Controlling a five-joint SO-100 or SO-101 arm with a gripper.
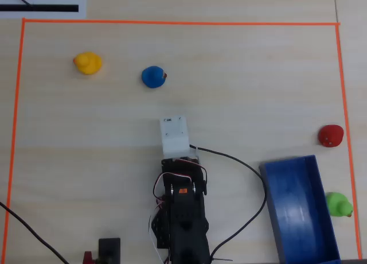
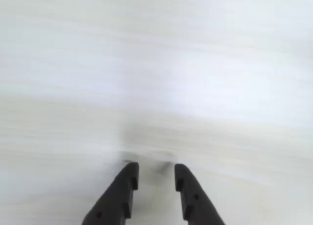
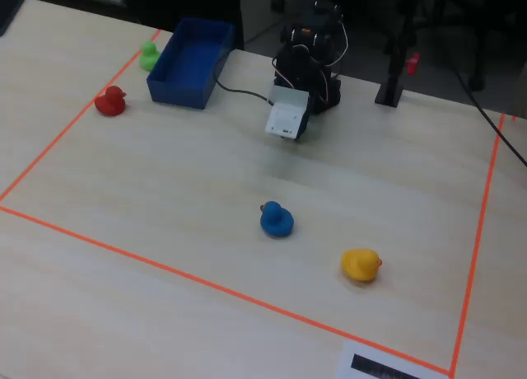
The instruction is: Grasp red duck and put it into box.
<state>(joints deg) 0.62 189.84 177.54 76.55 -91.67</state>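
Pincer (image 2: 154, 177) slightly spread and empty, far from red duck (image 1: 331, 135); green duck (image 1: 338, 204) is about as far away.

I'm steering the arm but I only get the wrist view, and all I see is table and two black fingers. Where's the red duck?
Observer: The red duck sits near the right edge of the overhead view, just inside the orange tape line.
Operator: Is the box close to it?
Observer: Yes, the blue box lies just below the duck in that view, apart from it.
Operator: Is anything in the box?
Observer: No, it looks empty; a green duck sits outside its right wall.
Operator: Am I holding anything?
Observer: No, the gripper is open over bare table.
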